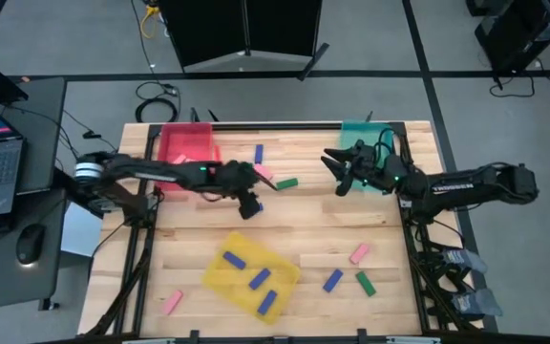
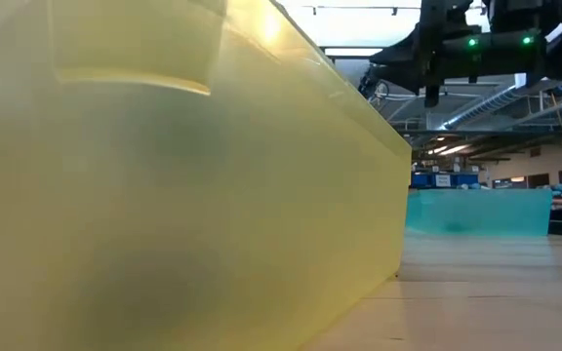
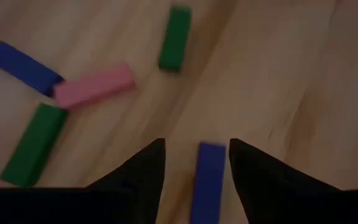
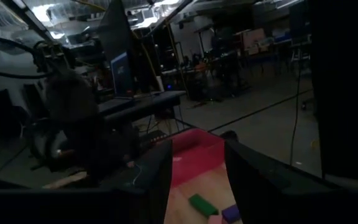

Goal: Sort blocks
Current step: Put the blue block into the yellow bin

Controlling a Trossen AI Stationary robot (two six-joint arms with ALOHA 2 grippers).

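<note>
Small pink, green and blue blocks lie scattered on the wooden table. My left gripper is at mid-table, tilted down and open. In the left wrist view its fingers stand on either side of a blue block that lies flat on the wood, with a gap on each side. Just beyond it lie a pink block, another blue block and two green blocks. My right gripper hovers in front of the teal tray, open and with nothing between its fingers.
A red tray with a pink block stands at the far left. Near the front, a yellow tray holds three blue blocks, and its wall fills the low view. More blocks lie at the near right and near left.
</note>
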